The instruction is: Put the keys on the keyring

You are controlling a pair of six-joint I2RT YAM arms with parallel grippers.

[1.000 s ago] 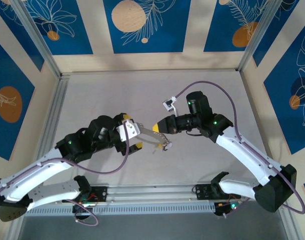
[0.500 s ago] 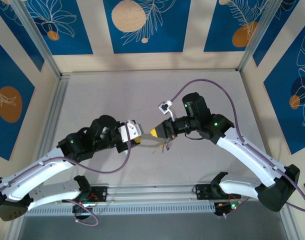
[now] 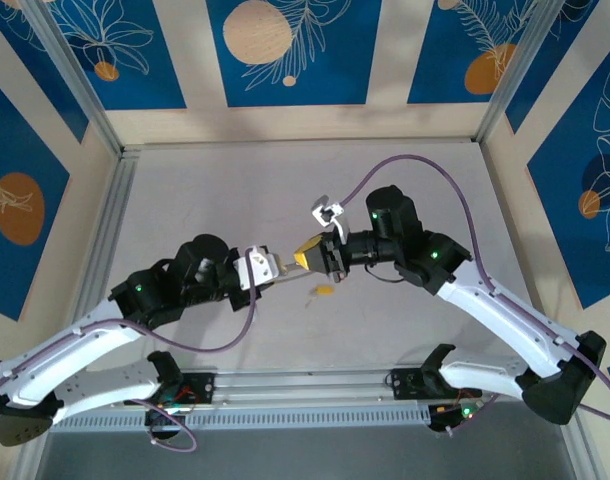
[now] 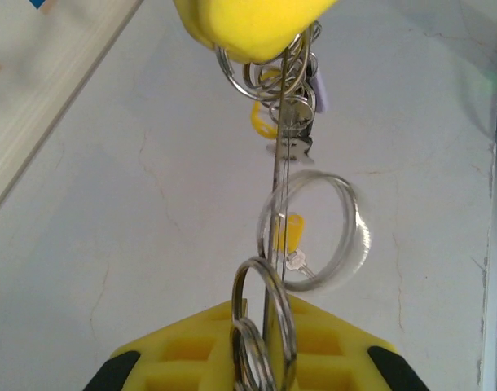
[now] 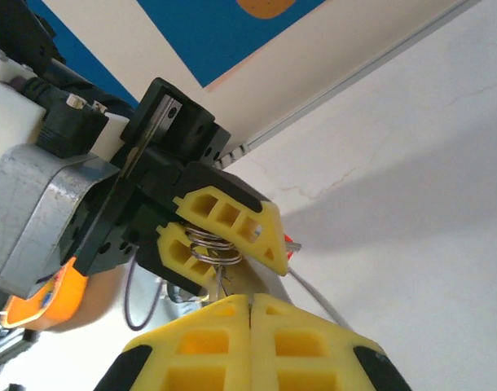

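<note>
White arm links (image 3: 505, 320), black joints (image 3: 200, 265), purple cables (image 3: 415, 160), yellow jaws, green lights (image 3: 138, 290).

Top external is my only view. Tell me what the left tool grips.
Observer: The left tool is shut on a stack of small split rings, pinched between its yellow pads.
Operator: Report the right tool.
Observer: The right tool has its pads pressed together on the thin keyring wire, which runs straight to the left tool.
Operator: Locate the keys.
Observer: A bunch of keys hangs on rings just below the right tool's pad, with a yellow tag among them.
</note>
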